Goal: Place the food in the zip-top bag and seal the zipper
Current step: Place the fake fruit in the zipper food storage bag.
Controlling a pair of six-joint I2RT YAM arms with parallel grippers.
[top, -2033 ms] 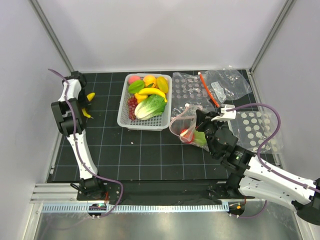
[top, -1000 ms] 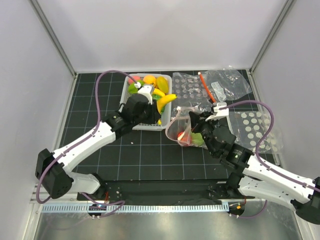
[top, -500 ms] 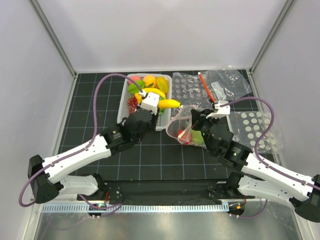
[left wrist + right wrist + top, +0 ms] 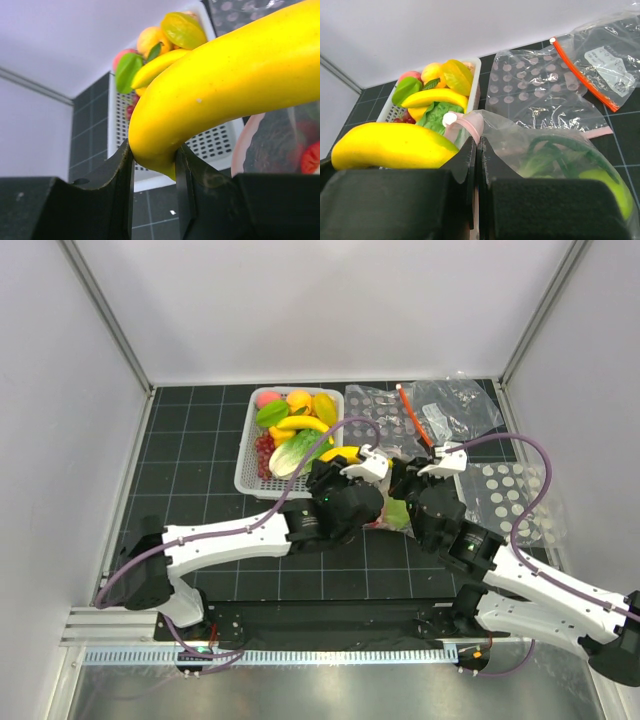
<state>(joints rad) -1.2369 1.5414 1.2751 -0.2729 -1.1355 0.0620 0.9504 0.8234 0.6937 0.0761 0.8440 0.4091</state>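
Observation:
My left gripper point(image 4: 152, 162) is shut on a yellow banana point(image 4: 230, 85) and holds it at the mouth of the zip-top bag point(image 4: 545, 150), right of the white basket point(image 4: 252, 475). In the top view the banana point(image 4: 338, 453) shows just above the left wrist. My right gripper point(image 4: 477, 150) is shut on the bag's pale pink zipper point(image 4: 470, 126) and holds the mouth up. Green pieces point(image 4: 600, 185) and a red piece point(image 4: 311, 157) lie inside the bag. More food fills the basket: banana point(image 4: 303, 424), lettuce point(image 4: 292, 452), grapes point(image 4: 263, 450), peach point(image 4: 267, 399), orange point(image 4: 299, 399).
Another clear bag with an orange-red strip point(image 4: 415, 418) lies at the back right, over dotted clear sheets point(image 4: 375, 415). A further dotted sheet point(image 4: 515, 495) lies at the right. Grey walls close in the black gridded table point(image 4: 180, 490) on three sides.
My left arm swung from the far left past the basket and carried a banana right to the bag's mouth. My right gripper kept hold of the bag's edge.

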